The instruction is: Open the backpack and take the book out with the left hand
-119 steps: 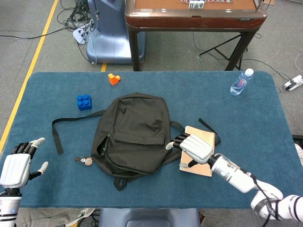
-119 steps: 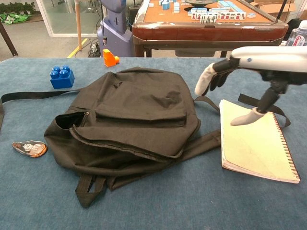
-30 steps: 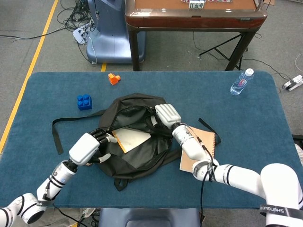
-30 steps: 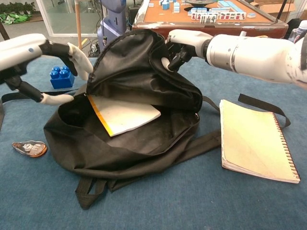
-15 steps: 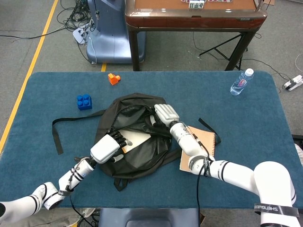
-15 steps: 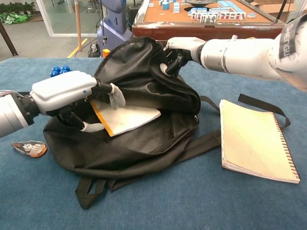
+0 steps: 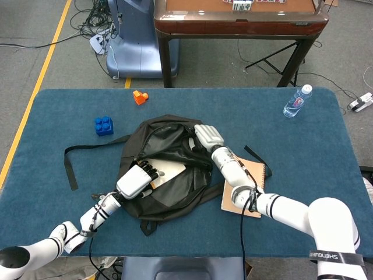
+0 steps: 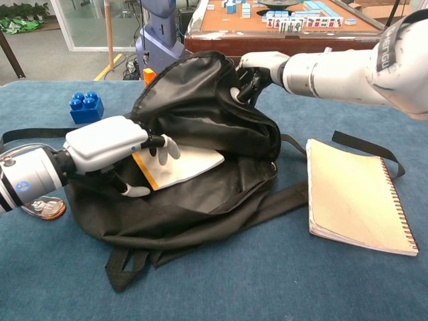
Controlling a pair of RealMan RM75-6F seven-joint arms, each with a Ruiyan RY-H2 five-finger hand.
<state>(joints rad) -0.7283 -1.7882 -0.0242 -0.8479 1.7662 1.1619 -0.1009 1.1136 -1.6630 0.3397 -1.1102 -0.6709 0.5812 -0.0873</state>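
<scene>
Black backpack (image 8: 200, 127) gapes, flap held by right hand (image 8: 257, 70); left hand (image 8: 110, 150) reaches for white, orange-spined book (image 8: 180, 167).

backpack (image 7: 175, 175) 1 | book (image 8: 184, 165) 1 | notebook (image 8: 354, 197) 1 | bottle (image 7: 297, 101) 1 | blocks 2: blue (image 7: 104, 125), orange (image 7: 139, 97)

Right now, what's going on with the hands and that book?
Right hand holds backpack flap up. Left hand at the book, fingers over it, not gripping yet. Nothing blocking.

The backpack (image 8: 200, 180) is placed mid-frame on the counter (image 8: 267, 281), with a book (image 8: 180, 164) inside. A notebook (image 8: 358, 197) is laid at right, a block (image 8: 86, 107) at upper left.
</scene>
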